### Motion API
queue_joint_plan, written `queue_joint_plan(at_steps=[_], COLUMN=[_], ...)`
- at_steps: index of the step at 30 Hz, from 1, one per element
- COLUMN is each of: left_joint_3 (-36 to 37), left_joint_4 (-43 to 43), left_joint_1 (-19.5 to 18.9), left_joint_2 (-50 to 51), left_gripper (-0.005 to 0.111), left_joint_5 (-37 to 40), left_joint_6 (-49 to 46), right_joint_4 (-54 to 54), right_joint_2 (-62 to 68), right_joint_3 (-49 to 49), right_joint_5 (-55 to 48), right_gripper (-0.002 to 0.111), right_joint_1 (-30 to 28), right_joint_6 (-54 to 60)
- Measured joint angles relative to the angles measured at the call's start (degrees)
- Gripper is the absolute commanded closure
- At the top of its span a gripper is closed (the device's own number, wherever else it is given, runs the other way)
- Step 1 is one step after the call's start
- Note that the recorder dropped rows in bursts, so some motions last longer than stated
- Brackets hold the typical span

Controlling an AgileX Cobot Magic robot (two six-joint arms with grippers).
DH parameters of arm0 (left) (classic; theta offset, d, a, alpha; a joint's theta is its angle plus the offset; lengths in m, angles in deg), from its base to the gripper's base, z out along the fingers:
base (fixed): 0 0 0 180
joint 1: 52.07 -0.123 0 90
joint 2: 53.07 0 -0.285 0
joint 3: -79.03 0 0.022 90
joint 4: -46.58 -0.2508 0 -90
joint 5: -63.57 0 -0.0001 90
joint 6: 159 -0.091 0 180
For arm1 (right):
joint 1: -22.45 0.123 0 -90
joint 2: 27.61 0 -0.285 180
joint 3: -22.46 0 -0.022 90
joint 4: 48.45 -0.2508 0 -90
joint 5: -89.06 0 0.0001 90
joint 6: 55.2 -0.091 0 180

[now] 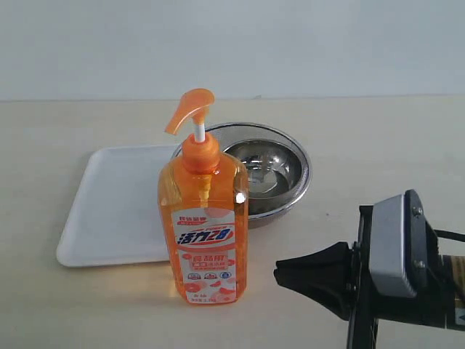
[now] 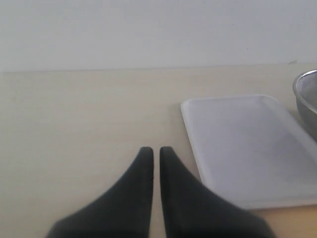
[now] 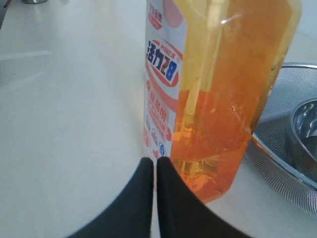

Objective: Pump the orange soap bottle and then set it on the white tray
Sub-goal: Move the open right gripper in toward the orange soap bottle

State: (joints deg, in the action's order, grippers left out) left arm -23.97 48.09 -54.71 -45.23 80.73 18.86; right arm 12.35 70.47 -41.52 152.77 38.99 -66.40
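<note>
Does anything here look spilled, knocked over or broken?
Nothing stands out. The orange soap bottle stands upright just in front of the white tray, which lies flat, and the steel strainer sits level behind. No spilled soap shows.

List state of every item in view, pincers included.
orange soap bottle: upright on the table, pump head raised, not held.
white tray: flat on the table, nothing on it.
steel strainer: upright beside the tray, steel bowl inside.
left pincer: shut, empty.
right pincer: shut, empty, tips near the bottle.
</note>
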Motion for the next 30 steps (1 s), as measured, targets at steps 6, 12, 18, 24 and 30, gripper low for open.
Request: queue_joint_plan(at_steps=[6,12,18,24,30], left_joint_3=[0.00,0.00,0.00,0.00,0.00], left_joint_4=[0.00,0.00,0.00,0.00,0.00], left_joint_1=[0.00,0.00,0.00,0.00,0.00], left_joint_2=[0.00,0.00,0.00,0.00,0.00], left_gripper=[0.102,0.102,0.102,0.102,0.102], left_joint_5=[0.00,-7.19,-12.19,-12.42,-12.42], left_joint_6=[0.00,0.00,0.00,0.00,0.00], right_joint_4=[-2.86,-6.02,-6.17,-6.40,-6.87], right_joint_2=[0.00,0.00,0.00,0.00,0.00], right_joint_3=[0.00,0.00,0.00,0.00,0.63], right_joint_5=[-0.55,-2.62,-2.62,-2.62,-2.93], right_gripper=[0.108,0.108,0.108,0.108,0.070], right_joint_1=[0.00,0.00,0.00,0.00,0.00], right_joint_6=[0.22,0.22,0.22,0.00,-1.34])
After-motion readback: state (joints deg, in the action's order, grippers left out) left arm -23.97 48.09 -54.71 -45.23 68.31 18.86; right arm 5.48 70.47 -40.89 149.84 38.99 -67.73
